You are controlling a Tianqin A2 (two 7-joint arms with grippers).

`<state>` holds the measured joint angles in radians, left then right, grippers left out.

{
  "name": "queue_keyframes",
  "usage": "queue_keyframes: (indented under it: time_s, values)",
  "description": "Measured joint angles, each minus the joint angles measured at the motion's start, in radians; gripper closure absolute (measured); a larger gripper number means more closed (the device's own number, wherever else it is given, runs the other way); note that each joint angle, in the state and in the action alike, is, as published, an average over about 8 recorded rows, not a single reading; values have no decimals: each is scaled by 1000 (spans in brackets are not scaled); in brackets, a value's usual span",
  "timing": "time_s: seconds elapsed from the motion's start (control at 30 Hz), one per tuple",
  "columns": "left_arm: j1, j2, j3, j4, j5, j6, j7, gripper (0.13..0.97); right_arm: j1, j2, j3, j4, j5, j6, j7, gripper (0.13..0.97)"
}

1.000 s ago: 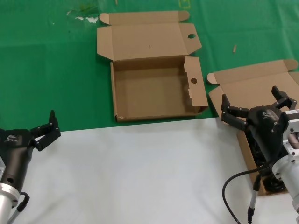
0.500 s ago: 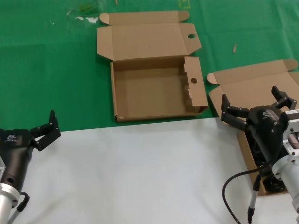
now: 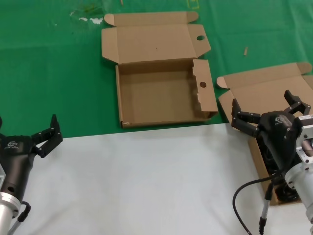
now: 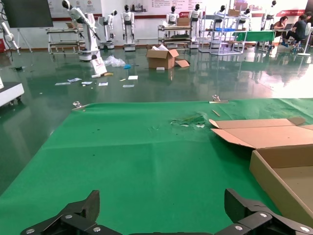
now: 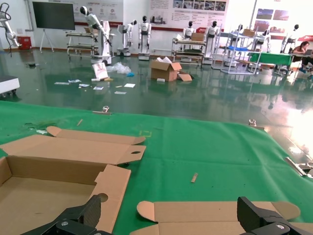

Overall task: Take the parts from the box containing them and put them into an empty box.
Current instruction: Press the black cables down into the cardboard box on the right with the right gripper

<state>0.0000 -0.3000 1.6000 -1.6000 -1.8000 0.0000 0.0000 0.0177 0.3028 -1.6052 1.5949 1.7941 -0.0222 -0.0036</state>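
The right pincer hangs spread wide above the opened lid of the box containing the parts, its two finger sets well apart and pinching nothing; the left pincer waits, also spread, at the left edge of the counter, where white surface meets green mat. The black power cables lie dark in the tray of that plain-lidded box, mostly hidden under the right arm, so how the coils sit cannot be told. The empty box stands open near the middle of the green mat, close by to the left, its lid folded back and its holed side flap upright on the side facing the source box. The step in hand looks like the first reach for a bundle. It would go best with a straight descent between the tray walls, closing across the thick of one coil rather than a stray loop, so a plug does not drag its neighbours out. The carry must clear that upright flap; only a sliver of mat lies between the boxes.
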Motion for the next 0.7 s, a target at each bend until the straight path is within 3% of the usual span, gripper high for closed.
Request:
queue_keyframes:
  time_s: [0.3, 0.47, 0.7]
  values:
    - [0, 0, 0, 0, 0, 0, 0, 248, -5, -15, 27, -7, -11, -1, -16, 129]
    - [0, 0, 0, 0, 0, 0, 0, 347, -4, -13, 49, -16, -21, -15, -36, 129]
    - [0, 0, 0, 0, 0, 0, 0, 487, -10, 85, 27, -12, -49, -50, -33, 129]
